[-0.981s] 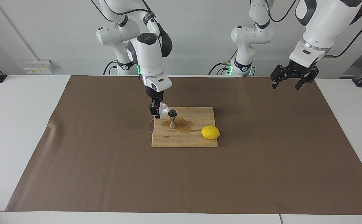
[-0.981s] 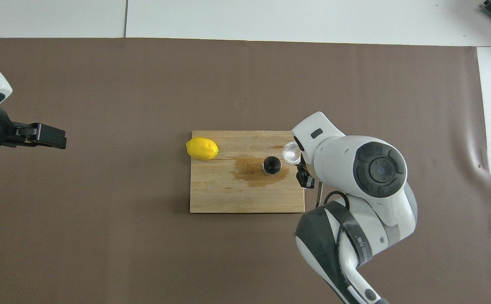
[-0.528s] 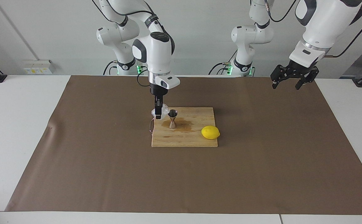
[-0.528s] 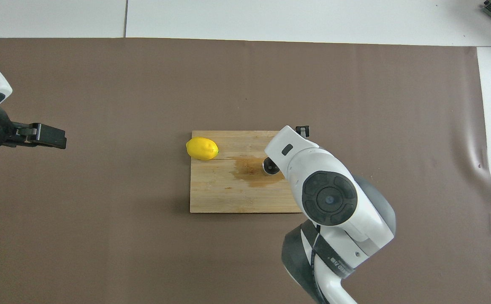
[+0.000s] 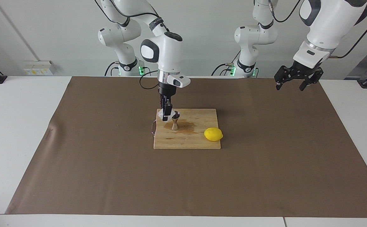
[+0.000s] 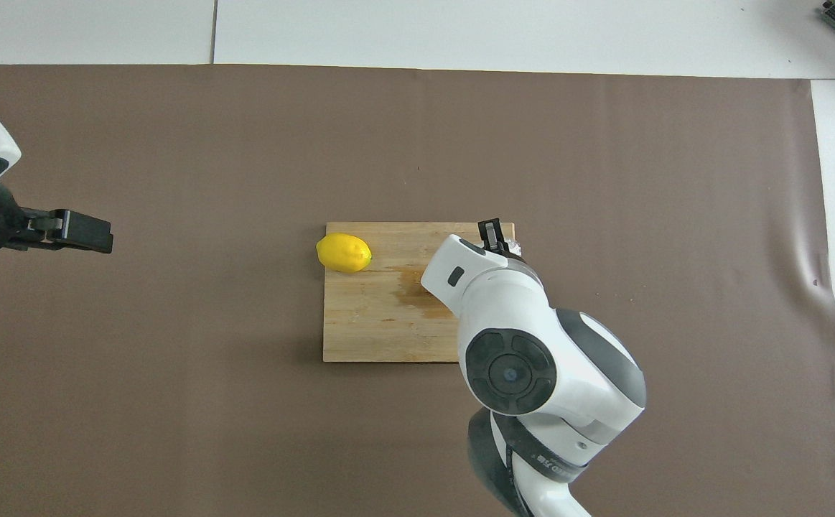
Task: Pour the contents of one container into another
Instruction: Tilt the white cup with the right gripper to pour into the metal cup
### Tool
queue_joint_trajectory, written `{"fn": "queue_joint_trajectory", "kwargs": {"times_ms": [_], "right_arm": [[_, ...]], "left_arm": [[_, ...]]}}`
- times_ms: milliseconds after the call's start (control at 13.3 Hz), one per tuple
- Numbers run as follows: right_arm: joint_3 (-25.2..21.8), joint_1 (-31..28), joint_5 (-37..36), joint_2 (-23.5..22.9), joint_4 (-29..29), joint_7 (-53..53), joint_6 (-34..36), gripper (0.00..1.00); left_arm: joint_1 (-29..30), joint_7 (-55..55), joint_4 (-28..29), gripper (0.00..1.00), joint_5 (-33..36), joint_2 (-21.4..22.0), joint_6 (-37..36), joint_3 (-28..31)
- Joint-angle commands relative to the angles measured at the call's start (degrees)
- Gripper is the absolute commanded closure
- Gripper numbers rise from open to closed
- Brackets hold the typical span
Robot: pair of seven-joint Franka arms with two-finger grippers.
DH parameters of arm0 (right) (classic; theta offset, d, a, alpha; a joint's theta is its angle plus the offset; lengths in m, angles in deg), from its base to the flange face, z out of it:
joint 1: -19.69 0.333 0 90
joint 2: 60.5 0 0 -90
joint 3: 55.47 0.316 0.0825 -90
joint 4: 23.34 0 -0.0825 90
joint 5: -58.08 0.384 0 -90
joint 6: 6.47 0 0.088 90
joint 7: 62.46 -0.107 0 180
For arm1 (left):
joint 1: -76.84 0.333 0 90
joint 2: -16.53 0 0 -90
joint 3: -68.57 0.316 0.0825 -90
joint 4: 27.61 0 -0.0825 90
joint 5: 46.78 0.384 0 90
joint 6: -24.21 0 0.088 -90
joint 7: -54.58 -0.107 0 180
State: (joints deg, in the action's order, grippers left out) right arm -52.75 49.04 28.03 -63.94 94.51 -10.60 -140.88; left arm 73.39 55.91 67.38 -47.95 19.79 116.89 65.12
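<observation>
The small whitish textured glass cup [image 5: 161, 115] is held clamped in the right gripper [image 5: 166, 116], tipped over the shiny steel hourglass jigger [image 5: 175, 121] on the wooden board [image 5: 199, 142]; pouring appears underway. The left gripper [image 5: 294, 82] waits, jaws apart.

We see the right pincer [image 5: 167, 114] holding the glass cup [image 5: 161, 115] tilted over the jigger [image 5: 174, 123], crowding that end of the board [image 5: 189, 142]; the lemon [image 5: 213, 134] blocks its other end, bare mat [image 5: 265, 164] around.
</observation>
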Motion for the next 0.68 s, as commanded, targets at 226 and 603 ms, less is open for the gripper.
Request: {"fn": "queue_joint_trajectory", "kwargs": {"times_ms": [226, 603], "right_arm": [[0.18, 1.86, -8.35, 0.10, 1.50, -4.57, -1.38, 1.00], [0.18, 1.85, -13.18, 0.80, 3.26, -5.45, -3.23, 1.00]], "left_arm": [[0.11, -0.27, 1.17, 0.00, 0.29, 0.96, 0.84, 0.11], [0.11, -0.27, 1.17, 0.00, 0.29, 0.96, 0.84, 0.11]]}}
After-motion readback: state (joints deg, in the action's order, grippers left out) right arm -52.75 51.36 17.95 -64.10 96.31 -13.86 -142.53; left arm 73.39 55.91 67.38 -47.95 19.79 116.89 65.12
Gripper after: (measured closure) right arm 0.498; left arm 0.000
